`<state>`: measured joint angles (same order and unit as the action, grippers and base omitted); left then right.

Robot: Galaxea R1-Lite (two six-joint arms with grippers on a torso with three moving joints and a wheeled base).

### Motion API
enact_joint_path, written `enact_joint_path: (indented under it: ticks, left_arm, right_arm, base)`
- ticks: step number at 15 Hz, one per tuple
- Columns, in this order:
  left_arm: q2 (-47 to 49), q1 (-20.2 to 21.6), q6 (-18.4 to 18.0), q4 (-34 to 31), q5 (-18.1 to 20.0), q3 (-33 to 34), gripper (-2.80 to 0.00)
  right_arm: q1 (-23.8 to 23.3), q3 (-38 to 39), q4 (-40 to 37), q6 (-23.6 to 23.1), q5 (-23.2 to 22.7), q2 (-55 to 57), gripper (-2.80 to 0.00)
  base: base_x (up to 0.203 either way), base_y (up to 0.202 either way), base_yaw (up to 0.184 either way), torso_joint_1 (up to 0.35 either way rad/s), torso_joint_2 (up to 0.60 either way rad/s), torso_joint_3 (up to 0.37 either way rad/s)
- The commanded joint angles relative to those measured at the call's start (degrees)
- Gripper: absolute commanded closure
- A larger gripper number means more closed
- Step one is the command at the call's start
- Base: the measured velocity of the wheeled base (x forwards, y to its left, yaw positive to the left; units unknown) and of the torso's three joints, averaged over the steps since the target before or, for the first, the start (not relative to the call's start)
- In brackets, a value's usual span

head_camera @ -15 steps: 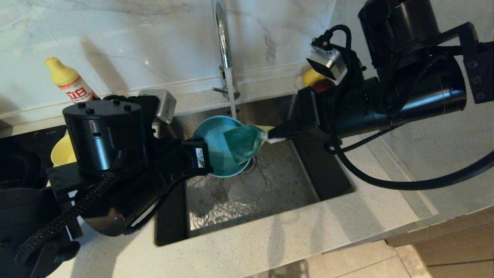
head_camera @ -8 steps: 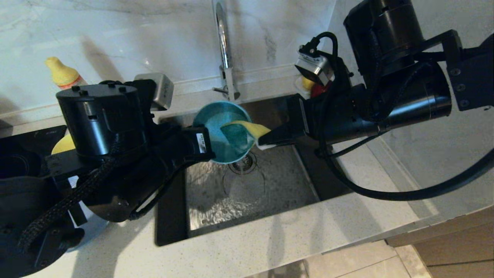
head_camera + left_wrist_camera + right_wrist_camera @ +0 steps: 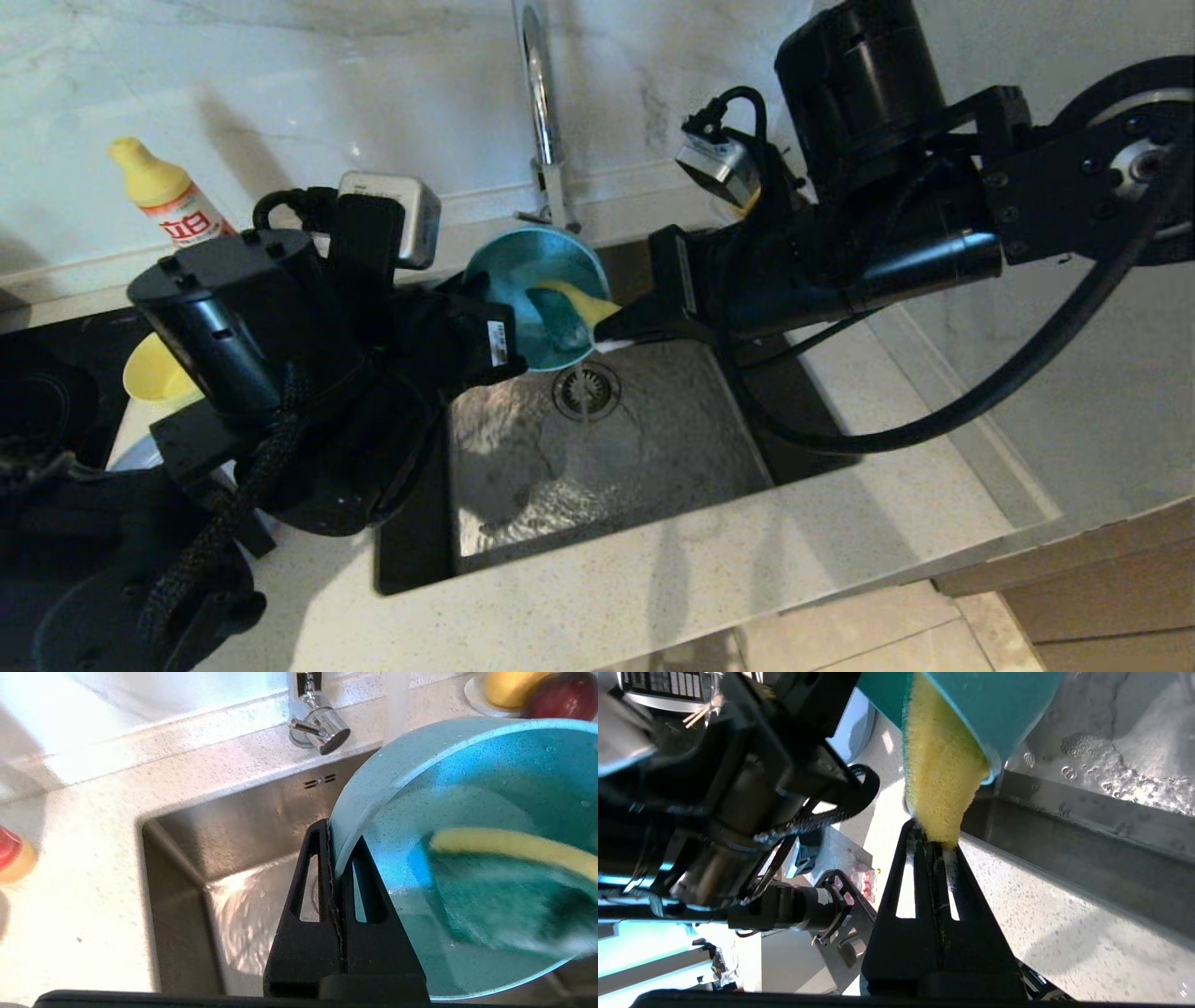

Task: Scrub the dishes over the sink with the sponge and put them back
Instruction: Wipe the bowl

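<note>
Over the back of the sink [image 3: 653,467], a teal-blue bowl [image 3: 523,275] hangs tilted on its side. My left gripper [image 3: 504,341] is shut on its rim; in the left wrist view the fingers [image 3: 322,868] pinch the bowl's edge [image 3: 373,779]. The sponge [image 3: 571,301], yellow face up and green face against the bowl's inside, is clamped by one end in my right gripper [image 3: 607,331]. It shows as a yellow pad [image 3: 941,779] running from the fingertips [image 3: 934,837] over the bowl's rim [image 3: 994,704]. A yellow bowl [image 3: 154,369] sits behind the left arm.
The chrome tap [image 3: 540,103] stands just behind the bowl, and the drain strainer [image 3: 585,390] lies below it with water on the basin floor. A yellow-capped bottle [image 3: 173,196] stands at the back left. A white dish of fruit [image 3: 528,690] sits by the sink's far corner.
The left gripper has lifted the bowl up and back toward the tap and turned it. The right gripper has moved left, pushing the sponge deeper into the bowl.
</note>
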<state>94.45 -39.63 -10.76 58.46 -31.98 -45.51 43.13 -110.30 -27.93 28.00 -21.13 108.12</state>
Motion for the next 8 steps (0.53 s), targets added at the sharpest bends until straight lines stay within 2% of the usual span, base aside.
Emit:
enact_joint_path:
  ticks: [1,5,8]
  left_arm:
    - [0.45,-0.20,-0.93,1.41,-0.17,1.14,0.00]
    - [-0.21,-1.82,-1.53,2.20,-0.11,2.58,0.00]
    - [-0.33,-2.35,-4.48,5.94,-0.03,5.40,0.00]
  right_arm:
    - [-0.06,-0.27,-0.02,0.21,-0.05,1.92,0.00]
    - [-0.22,-0.34,0.25,0.21,0.03,2.17,0.00]
    - [-0.50,-0.41,1.30,0.21,0.03,1.09,0.00]
  base:
    - [0.000,0.000,0.000,0.000,0.00,0.000]
    - [0.000,0.000,0.000,0.000,0.00,0.000]
    - [0.000,0.000,0.000,0.000,0.00,0.000]
